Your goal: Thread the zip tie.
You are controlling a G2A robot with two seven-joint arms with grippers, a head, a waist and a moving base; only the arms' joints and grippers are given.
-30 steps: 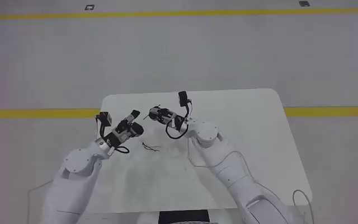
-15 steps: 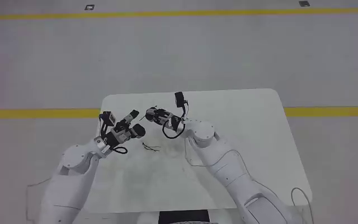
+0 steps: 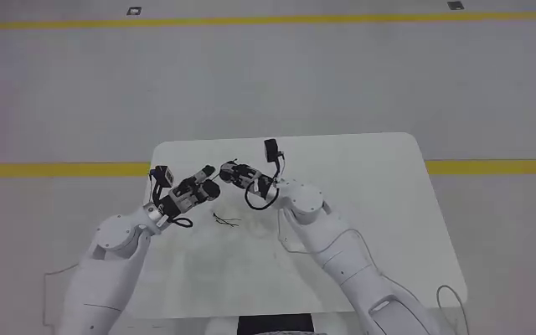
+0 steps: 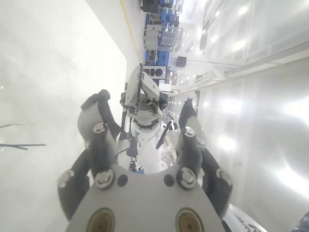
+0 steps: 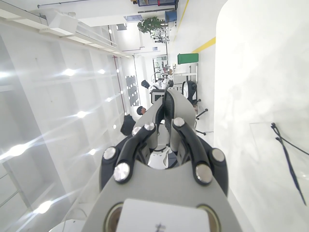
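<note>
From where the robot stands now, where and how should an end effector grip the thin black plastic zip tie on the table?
Probably mid-strap, straight down from above: the thin black plastic zip tie lies flat on the white table, and another strap meets it near the head, leaving the middle free.

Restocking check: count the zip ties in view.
2 zip ties for certain, lying together on the table near the left gripper. The shut right gripper may pinch a third.

Left gripper (image 3: 212,188) and right gripper (image 3: 225,172) nearly meet over the table (image 3: 377,193), loose zip ties (image 3: 224,221) nearby.
</note>
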